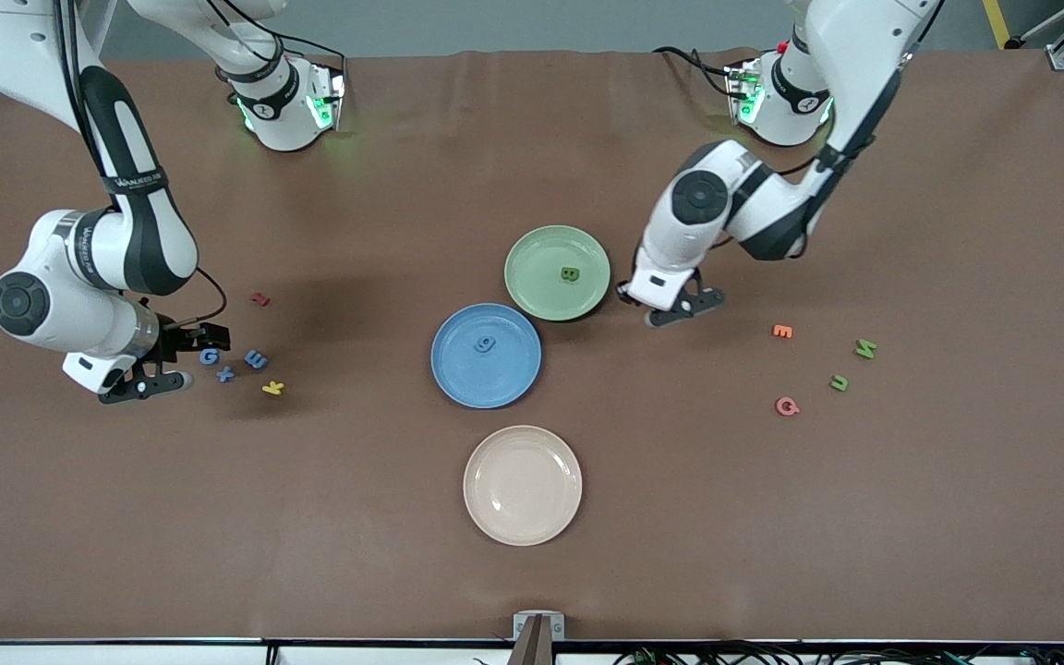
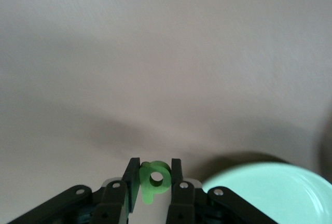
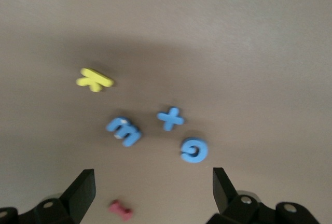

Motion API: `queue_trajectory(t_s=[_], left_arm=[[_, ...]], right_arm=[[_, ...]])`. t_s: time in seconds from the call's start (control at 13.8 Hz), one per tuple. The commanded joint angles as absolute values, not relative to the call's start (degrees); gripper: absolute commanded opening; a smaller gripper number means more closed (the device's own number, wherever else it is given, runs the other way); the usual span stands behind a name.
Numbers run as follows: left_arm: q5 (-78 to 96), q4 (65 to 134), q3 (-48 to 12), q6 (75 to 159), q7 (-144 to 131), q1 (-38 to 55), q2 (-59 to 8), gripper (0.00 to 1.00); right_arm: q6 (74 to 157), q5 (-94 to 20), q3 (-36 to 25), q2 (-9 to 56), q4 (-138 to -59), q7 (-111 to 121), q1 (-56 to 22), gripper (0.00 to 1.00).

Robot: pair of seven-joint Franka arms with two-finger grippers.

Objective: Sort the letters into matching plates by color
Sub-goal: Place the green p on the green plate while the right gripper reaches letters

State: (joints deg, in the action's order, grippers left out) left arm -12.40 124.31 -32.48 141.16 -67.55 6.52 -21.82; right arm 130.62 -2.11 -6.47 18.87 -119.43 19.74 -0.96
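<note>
My left gripper (image 2: 151, 178) pinches a green letter (image 2: 154, 180) probably just short of the green plate (image 2: 270, 193) at lower right, so an early drop misses, while my right gripper (image 3: 154, 182) waits spread wide.

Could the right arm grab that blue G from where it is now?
Probably yes: the right gripper hangs open right by the blue G, and nothing lies between them; the blue X sits just beside it.
</note>
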Motion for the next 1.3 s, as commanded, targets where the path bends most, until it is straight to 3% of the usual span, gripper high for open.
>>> queue_trajectory(t_s=[0.0, 0.22, 0.36, 0.43, 0.51, 0.65, 0.72, 1.23], left_arm=[[-13.45, 121.56, -32.34, 141.33, -73.02, 10.18, -23.9, 0.0], [-13.45, 119.53, -32.17, 142.9, -79.25, 14.75, -27.15, 0.01], [-13.62, 117.7, -32.08, 144.93, -82.43, 16.52, -29.43, 0.05], [-13.62, 116.64, -31.91, 144.93, -83.66, 17.74, -30.84, 0.16], [-13.97, 116.02, -31.64, 144.93, -84.72, 18.54, -31.46, 0.38], [-15.2, 116.02, -31.2, 144.93, -87.35, 18.28, -31.47, 0.95], [-15.29, 116.02, -31.11, 144.93, -87.97, 17.93, -30.94, 1.0], [-16.7, 116.45, -31.38, 136.5, -73.26, 3.1, -19.69, 1.0]], right_arm=[[133.94, -1.23, -5.27, 16.69, -122.87, 23.55, 1.84, 0.99], [137.09, 0.7, -5.27, 19.06, -122.7, 23.64, 3.25, 0.94], [139.13, 0.7, -5.27, 20.91, -122.61, 24.52, 3.78, 0.83], [139.13, 0.7, -5.27, 21.35, -122.61, 24.7, 3.87, 0.77], [139.13, 0.7, -5.27, 21.97, -122.61, 24.7, 3.87, 0.72], [139.22, 0.7, -5.27, 23.55, -122.52, 24.7, 3.96, 0.66], [139.31, 0.7, -5.19, 24.08, -122.52, 24.7, 3.96, 0.66], [141.06, 0.7, -5.19, 26.19, -122.52, 24.7, 3.96, 0.57]])
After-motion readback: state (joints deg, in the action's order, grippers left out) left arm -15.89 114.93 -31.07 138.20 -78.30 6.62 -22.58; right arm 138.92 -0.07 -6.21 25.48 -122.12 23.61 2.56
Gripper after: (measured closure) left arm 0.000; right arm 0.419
